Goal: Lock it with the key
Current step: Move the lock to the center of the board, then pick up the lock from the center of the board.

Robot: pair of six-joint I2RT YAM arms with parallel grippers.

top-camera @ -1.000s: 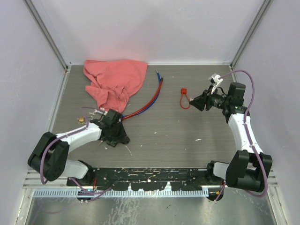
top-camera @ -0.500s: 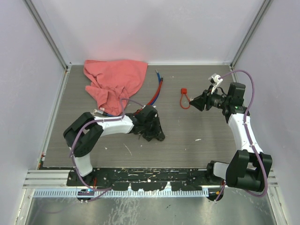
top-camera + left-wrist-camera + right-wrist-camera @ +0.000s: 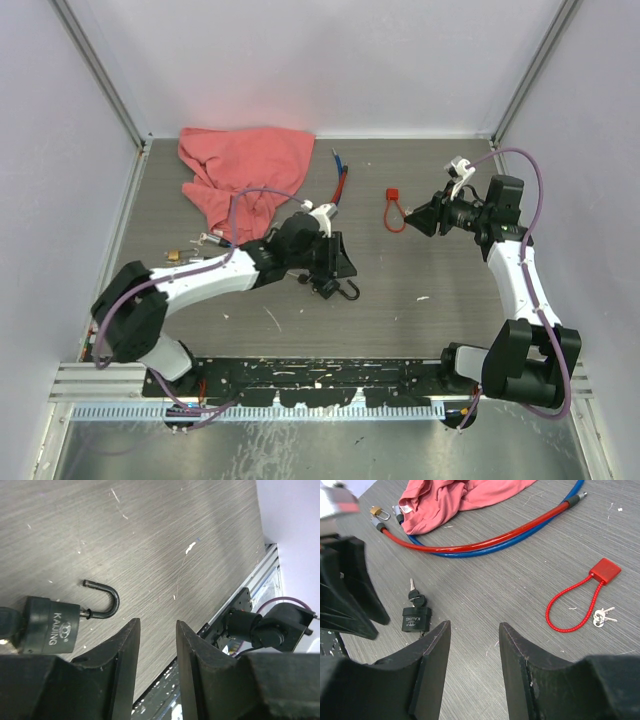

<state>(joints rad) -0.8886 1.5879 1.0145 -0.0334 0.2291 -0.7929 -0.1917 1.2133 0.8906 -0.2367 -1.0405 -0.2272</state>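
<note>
- Progress: the lock is not yet shut. The padlock (image 3: 50, 628) lies flat on the table (image 3: 420, 330) with its shackle (image 3: 106, 599) raised and the free end clear of the body.
- Already in place, by my reading: a black-headed key (image 3: 416, 599) sits at the base of the body, apparently in the keyhole. How deep it is seated I cannot tell.
- Left to do, as I judge it: push the shackle's free end down into its hole, then turn the key. One arm would likely steady the body while the other works.
- Left gripper (image 3: 157, 625): its fingers stand apart with only bare table between them, gripping nothing. The padlock lies just beside it, outside the jaws.
- Right gripper (image 3: 475, 627): its fingers are apart and empty. It hovers well to the right of the padlock, near a red cable lock (image 3: 570, 605).
- Look of the thing: a small, blocky black body with pale lettering on its face and a thin dark U-shaped shackle, lying near the middle of the table.
</note>
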